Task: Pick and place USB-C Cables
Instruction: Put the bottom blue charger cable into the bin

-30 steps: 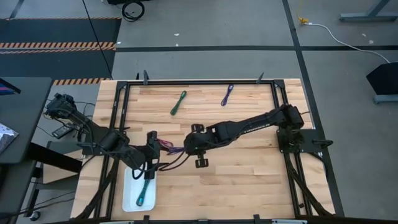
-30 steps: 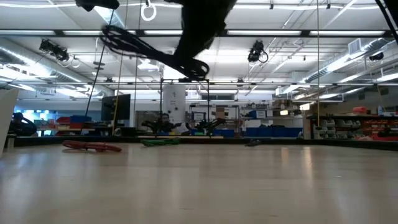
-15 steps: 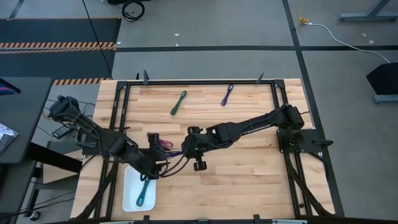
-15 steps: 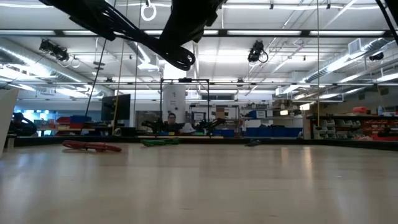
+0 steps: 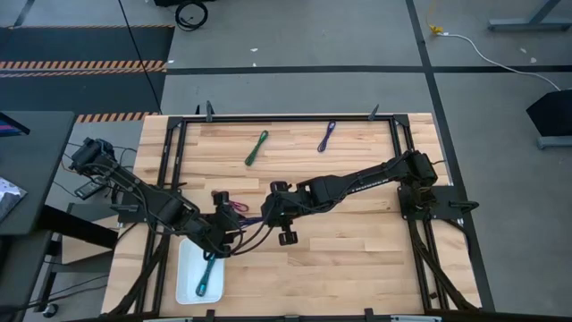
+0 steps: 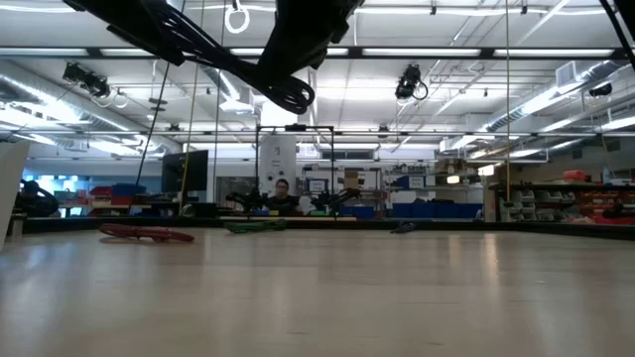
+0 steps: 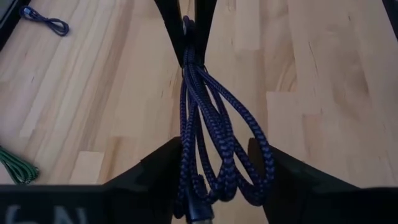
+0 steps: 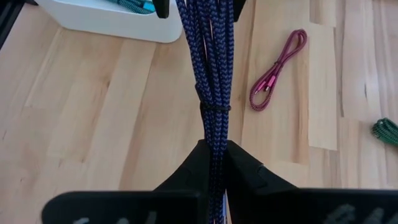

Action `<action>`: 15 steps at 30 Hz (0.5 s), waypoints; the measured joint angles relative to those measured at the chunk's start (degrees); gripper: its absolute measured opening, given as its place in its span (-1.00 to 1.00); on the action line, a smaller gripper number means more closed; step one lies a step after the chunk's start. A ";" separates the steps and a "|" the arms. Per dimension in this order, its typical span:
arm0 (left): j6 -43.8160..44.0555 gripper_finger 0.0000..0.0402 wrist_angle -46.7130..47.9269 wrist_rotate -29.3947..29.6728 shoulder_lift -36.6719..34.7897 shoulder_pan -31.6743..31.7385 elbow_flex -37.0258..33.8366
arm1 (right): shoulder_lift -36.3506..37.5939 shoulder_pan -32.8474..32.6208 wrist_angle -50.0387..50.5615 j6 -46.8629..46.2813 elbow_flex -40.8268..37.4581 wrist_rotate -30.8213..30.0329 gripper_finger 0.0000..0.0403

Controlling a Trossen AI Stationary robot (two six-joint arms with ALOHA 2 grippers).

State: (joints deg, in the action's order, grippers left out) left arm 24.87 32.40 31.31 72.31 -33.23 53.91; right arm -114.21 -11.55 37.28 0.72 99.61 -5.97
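A blue-violet cable [image 8: 211, 68] hangs in the air above the table's middle, stretched between both grippers. The right gripper [image 8: 212, 149] has its fingers pressed together on one end of the bundle, just below its tie. At the other end the left gripper [image 7: 214, 162] stands with fingers spread, the cable's loops lying between them; whether either finger touches the braid cannot be told. In the high view the two grippers meet left of centre, the left gripper [image 5: 223, 240] just above the tray [image 5: 188, 277] and the right gripper [image 5: 268, 215] beside it.

A teal cable [image 5: 208, 275] lies in the white tray near the table's front left edge. A magenta cable [image 8: 278, 70] lies on the wood [image 5: 357, 250] between the grippers, close to the tray. A green cable [image 5: 256, 148] and a purple cable [image 5: 326, 136] lie well apart from the grippers near the far edge, the green one to the left of the purple.

In the low view, the arms cross overhead as dark shapes, and a person [image 6: 283, 193] shows far behind the table.
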 joint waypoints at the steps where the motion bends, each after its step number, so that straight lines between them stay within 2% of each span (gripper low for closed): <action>1: -0.02 -0.10 -0.39 0.00 0.00 0.00 0.00 | 0.00 0.00 0.10 -0.31 0.00 0.04 -0.86; 11: -0.11 -0.15 -3.04 0.02 0.00 0.02 0.00 | 0.00 0.04 0.50 -0.55 0.00 0.21 -0.86; 15: 1.51 -0.32 -3.00 0.02 0.00 0.02 0.02 | 0.00 0.04 0.51 -0.55 0.00 0.23 -0.84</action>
State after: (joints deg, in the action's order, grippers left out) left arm 26.38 29.40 31.33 72.31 -33.21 53.93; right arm -114.21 -11.51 37.79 0.16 99.61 -5.74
